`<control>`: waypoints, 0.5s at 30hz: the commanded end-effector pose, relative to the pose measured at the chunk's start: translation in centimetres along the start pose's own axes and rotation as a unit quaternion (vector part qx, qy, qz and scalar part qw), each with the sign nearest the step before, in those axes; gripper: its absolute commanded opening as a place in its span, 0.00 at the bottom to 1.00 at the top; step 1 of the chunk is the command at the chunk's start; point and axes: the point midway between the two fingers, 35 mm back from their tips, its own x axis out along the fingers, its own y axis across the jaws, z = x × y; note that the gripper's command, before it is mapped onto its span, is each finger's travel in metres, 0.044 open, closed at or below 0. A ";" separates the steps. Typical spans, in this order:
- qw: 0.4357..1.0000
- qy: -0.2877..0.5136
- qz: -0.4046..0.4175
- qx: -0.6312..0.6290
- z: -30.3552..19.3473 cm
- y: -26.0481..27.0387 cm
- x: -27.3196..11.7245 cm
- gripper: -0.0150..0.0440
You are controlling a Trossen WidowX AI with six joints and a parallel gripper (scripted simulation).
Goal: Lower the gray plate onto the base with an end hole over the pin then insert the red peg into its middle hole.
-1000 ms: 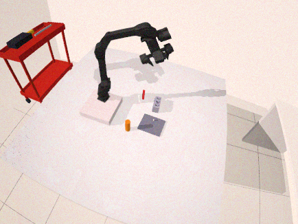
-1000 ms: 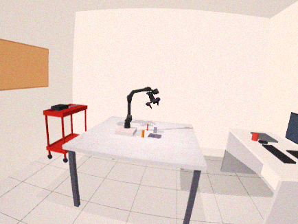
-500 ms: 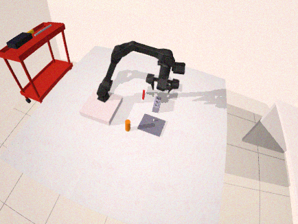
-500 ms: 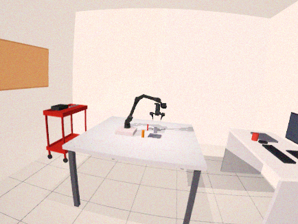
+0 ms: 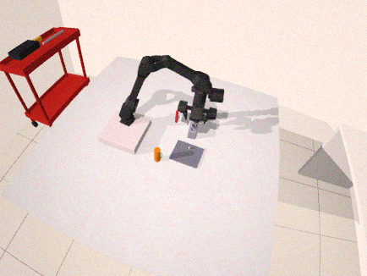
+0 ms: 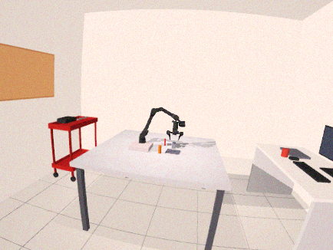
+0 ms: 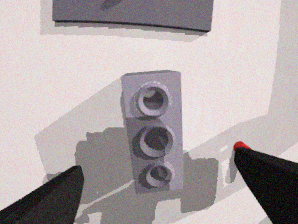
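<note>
The gray plate (image 5: 193, 129) (image 6: 173, 145) (image 7: 128, 107) has three round holes with raised rims and rests on the table, apart from the base. The dark gray square base (image 5: 195, 160) (image 6: 173, 152) (image 7: 175, 14) lies in front of it, with its small pin (image 5: 188, 148) standing up. The red peg (image 5: 177, 116) (image 6: 165, 142) stands upright left of the plate in the top and exterior views; its red tip (image 7: 241, 145) shows behind the right finger in the wrist view. My gripper (image 5: 195, 120) (image 6: 175, 139) (image 7: 160, 164) is open and empty above the plate, its fingers on either side of it.
An orange cylinder (image 5: 157, 154) (image 6: 159, 149) stands upright left of the base in the top and exterior views. The arm's pale pink mounting block (image 5: 123, 137) (image 6: 140, 146) is farther left. A red cart (image 5: 57, 99) (image 6: 73, 124) stands beyond the table's left side, and a white desk (image 6: 268, 155) to the right.
</note>
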 end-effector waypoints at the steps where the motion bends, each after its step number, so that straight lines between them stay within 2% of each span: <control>1: 1.000 -0.001 0.005 0.003 0.0 -0.1 1.2 1.00; 15: 1.000 -0.001 0.005 0.003 0.0 0.0 2.9 1.00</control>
